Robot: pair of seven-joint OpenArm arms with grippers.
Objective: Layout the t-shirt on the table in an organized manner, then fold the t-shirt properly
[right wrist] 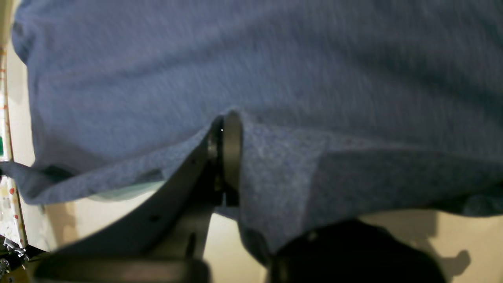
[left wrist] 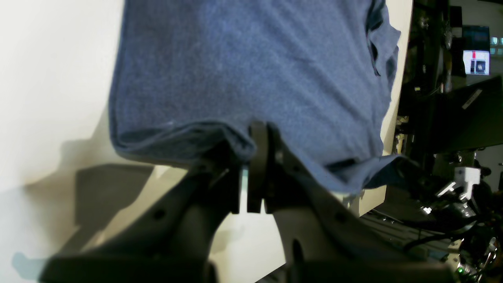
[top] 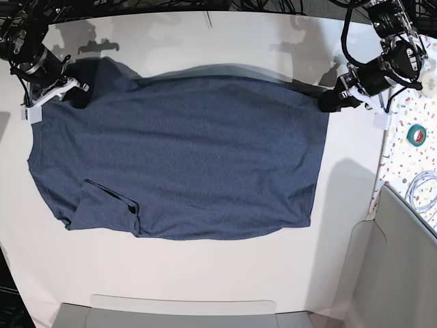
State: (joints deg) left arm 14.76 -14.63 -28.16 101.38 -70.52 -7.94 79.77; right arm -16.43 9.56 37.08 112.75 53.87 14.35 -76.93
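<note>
You've got the t-shirt (top: 198, 150) spread plain side up across the table (top: 205, 273), its far edge lifted (and blurred). Your left gripper (left wrist: 257, 135) is clamped on one far corner, your right gripper (right wrist: 226, 125) on the other.

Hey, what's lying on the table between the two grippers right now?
In the base view, only the t-shirt spans the stretch between the left gripper and the right gripper, spread plain side up; each is shut on an edge.
</note>
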